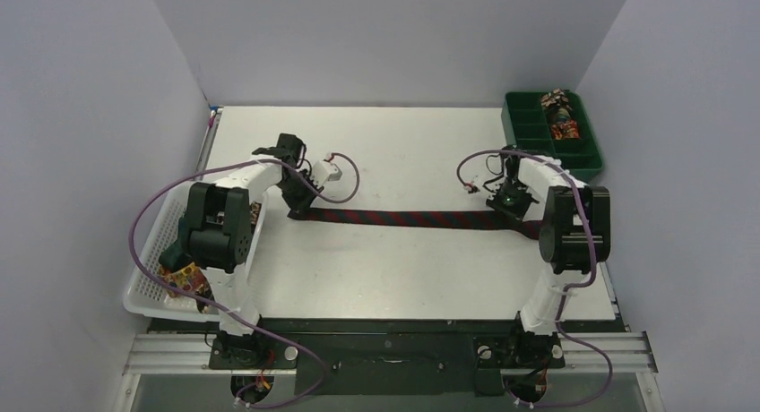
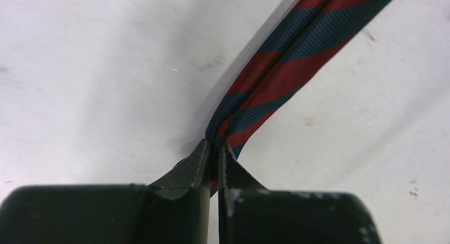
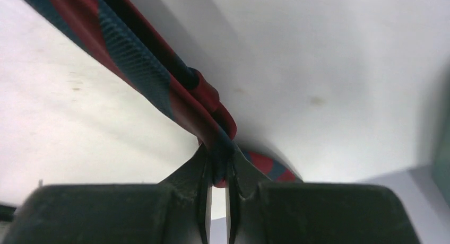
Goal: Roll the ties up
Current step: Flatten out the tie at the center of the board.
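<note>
Left gripper pinches one end of striped tie and right gripper pinches it short of the other end, stretched between them, likely for rolling.

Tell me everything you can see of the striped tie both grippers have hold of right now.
The striped tie is dark navy with red diagonal stripes, in a finely ribbed woven fabric. It is unrolled and stretched in a nearly straight line across the middle of the white table. The left gripper pinches one end, where the fabric is folded lengthwise and rises off the surface. The right gripper pinches the tie short of the other end, where the layers bunch up. Nothing else touches it.
</note>
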Motion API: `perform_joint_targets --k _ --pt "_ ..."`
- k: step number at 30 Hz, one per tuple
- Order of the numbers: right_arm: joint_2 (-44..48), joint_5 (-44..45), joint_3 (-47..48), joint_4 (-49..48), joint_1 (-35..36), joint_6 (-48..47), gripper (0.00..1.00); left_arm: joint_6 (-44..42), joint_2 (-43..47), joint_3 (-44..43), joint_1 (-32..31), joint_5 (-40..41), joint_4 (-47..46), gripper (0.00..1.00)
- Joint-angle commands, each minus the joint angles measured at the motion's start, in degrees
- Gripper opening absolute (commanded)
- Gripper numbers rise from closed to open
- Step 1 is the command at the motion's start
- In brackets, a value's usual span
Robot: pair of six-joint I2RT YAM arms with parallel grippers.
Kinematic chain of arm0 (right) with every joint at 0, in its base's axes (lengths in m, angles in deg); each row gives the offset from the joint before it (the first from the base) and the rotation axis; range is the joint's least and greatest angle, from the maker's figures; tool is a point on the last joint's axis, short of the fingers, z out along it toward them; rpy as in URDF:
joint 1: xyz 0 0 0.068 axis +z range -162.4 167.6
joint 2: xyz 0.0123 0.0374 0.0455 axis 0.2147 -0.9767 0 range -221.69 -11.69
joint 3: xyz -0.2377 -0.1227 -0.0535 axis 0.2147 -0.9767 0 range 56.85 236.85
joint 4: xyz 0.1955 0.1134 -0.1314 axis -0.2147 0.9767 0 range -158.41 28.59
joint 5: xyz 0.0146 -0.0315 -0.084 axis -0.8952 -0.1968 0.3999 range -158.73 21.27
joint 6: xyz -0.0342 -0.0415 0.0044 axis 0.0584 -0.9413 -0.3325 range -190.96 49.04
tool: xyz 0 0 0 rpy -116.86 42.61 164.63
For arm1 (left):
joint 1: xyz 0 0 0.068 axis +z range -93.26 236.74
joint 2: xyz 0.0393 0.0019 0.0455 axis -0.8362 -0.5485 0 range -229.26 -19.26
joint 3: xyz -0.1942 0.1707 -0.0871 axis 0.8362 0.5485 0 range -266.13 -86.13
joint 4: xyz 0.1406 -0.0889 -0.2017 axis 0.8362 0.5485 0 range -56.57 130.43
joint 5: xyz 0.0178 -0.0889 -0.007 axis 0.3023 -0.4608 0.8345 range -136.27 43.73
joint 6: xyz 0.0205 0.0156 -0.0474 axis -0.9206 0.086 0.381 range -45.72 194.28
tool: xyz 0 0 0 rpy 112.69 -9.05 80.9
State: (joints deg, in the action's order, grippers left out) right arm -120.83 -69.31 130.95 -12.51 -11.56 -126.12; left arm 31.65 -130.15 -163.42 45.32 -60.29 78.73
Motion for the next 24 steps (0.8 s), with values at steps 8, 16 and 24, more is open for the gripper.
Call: perform_joint_targets --k 8,16,24 --pt "34.63 4.24 -33.7 -61.65 1.29 -18.16 0.0 -19.06 25.76 32.66 0.1 3.75 -54.13 0.0" --pt "31.45 10.57 -57.61 -92.84 10.46 -32.42 0.0 -35.54 24.63 53.23 -1.8 7.58 -82.12 0.0" --pt "35.54 9.81 -64.55 -90.45 11.07 -38.65 0.0 -41.07 33.81 59.75 -1.94 2.93 -69.56 0.06"
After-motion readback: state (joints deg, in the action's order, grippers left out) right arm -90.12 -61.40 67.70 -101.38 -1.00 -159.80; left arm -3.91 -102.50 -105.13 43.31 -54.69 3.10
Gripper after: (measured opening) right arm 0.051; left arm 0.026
